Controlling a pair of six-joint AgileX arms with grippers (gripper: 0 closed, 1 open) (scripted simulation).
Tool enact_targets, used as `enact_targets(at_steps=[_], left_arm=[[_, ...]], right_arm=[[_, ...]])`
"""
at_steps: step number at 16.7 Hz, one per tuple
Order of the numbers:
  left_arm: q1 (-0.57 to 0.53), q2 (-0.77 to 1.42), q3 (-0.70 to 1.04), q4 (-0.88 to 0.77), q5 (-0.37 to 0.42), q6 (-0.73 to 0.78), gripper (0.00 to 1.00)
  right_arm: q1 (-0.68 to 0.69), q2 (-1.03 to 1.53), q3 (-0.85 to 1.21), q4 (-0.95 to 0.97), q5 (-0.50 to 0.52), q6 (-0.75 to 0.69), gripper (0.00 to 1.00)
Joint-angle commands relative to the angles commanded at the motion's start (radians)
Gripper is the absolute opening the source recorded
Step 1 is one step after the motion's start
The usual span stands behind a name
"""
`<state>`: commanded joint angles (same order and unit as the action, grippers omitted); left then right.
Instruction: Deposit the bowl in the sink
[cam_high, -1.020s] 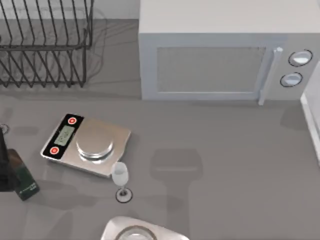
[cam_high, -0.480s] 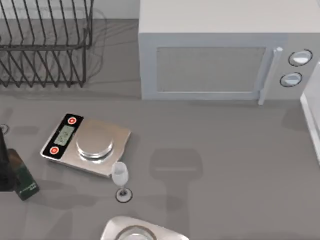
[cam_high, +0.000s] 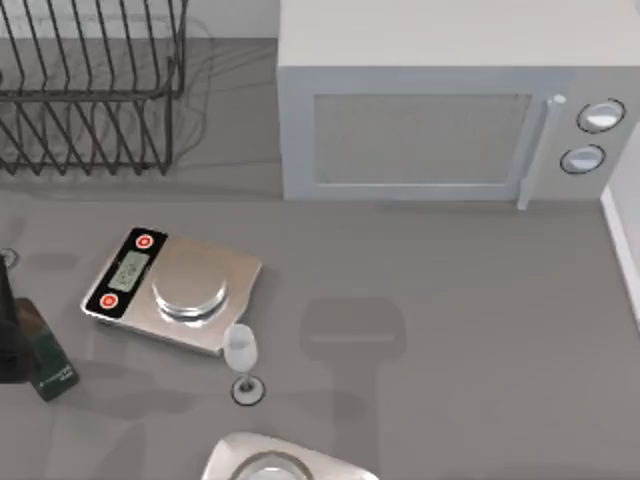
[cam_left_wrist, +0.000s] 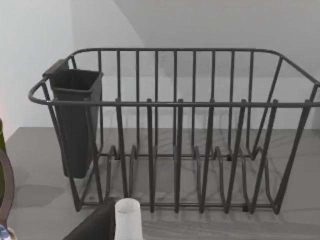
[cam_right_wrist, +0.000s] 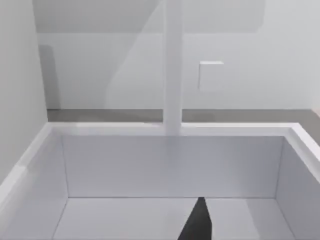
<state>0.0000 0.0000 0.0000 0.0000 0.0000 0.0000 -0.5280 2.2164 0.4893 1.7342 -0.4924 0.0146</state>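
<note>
At the edge of the left wrist view, a thin reddish-brown curved rim with a speck of blue under it looks like the bowl (cam_left_wrist: 6, 192); the rest is cut off. The white sink (cam_right_wrist: 165, 131) lies open and bare inside in the right wrist view. A narrow strip of the sink (cam_high: 624, 262) shows at the right edge of the top view. One dark tip of my right gripper (cam_right_wrist: 199, 224) hangs over the basin. My left arm (cam_high: 280, 464) sits at the table's front edge, and a dark slanted shape (cam_left_wrist: 95, 225) shows in its wrist view.
A black wire dish rack (cam_high: 90, 90) with a cutlery cup (cam_left_wrist: 77, 120) stands at the back left, and a microwave (cam_high: 430, 110) at the back. A kitchen scale (cam_high: 172, 290), a wine glass (cam_high: 240, 362) and a dark bottle (cam_high: 42, 358) occupy the left half.
The white strip at the right edge of the top view has not changed. The scale, glass, bottle and left arm have not moved.
</note>
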Motion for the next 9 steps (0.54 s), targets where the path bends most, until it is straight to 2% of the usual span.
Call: enact_targets(at_steps=[3,9], left_arm=[[0.0,0.0,0.0,0.0,0.0,0.0,1.0],[0.0,0.0,0.0,0.0,0.0,0.0,1.0]], right_arm=[[0.0,0.0,0.0,0.0,0.0,0.0,0.98],[0.0,0.0,0.0,0.0,0.0,0.0,1.0]])
